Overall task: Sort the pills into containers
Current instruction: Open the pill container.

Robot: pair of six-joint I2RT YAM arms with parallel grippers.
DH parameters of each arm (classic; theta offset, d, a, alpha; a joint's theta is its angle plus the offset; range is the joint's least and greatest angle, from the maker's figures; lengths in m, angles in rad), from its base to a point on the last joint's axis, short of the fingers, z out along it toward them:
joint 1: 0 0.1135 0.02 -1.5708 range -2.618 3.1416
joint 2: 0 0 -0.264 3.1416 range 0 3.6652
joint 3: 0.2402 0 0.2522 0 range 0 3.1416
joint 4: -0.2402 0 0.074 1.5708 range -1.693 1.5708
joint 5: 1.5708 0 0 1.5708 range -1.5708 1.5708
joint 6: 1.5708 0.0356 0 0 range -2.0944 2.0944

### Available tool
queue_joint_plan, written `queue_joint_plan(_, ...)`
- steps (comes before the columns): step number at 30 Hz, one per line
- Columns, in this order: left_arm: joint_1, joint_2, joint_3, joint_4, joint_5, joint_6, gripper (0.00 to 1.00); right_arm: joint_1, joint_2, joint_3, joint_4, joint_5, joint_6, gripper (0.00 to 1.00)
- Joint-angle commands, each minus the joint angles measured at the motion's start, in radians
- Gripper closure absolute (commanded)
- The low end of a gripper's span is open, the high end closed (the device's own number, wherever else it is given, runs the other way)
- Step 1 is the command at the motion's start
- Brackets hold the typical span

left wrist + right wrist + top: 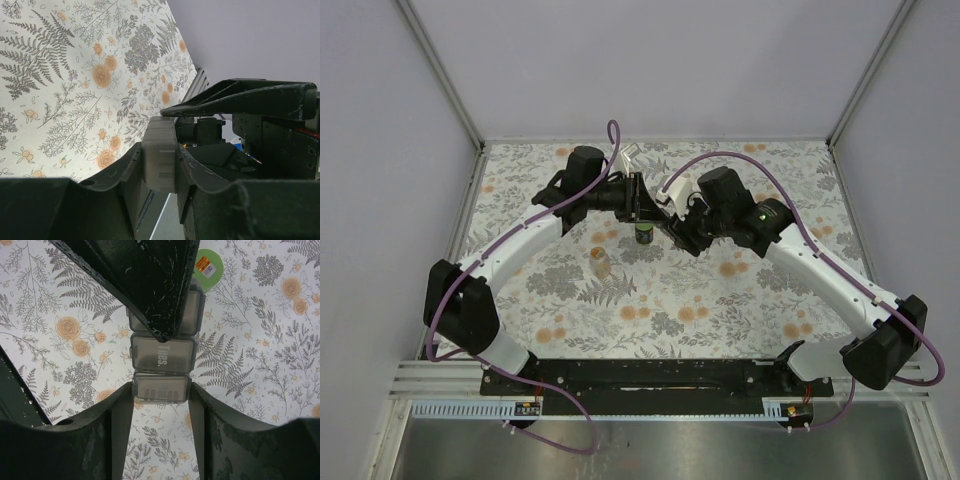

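Note:
A grey translucent pill organizer (162, 354), with one lid marked "Tues.", hangs above the table between both arms. My right gripper (161, 390) is part open around its end compartment, a finger on each side. My left gripper (159, 150) is shut on the organizer's (159, 155) other end, and its black finger (145, 280) covers the far compartments. In the top view the two grippers meet at mid-table, left (632, 198) and right (672, 215). All the lids that show are closed. No pills are in view.
A green-capped bottle (643, 236) stands on the floral table (720, 300) just below the grippers, its lid (207, 267) bearing an orange sticker. A small amber bottle (601, 262) stands to its front left.

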Motion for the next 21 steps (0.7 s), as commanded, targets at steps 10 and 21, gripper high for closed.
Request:
queue_joint_plan(10,0.003,-0.010,0.015,0.054,0.041,0.091,1.00,-0.051,-0.025,0.057,-0.028,-0.139,0.023,0.44)
queue_joint_plan(21,0.003,-0.007,0.012,0.054,0.045,0.075,1.00,-0.082,-0.031,0.049,-0.024,-0.157,0.033,0.43)
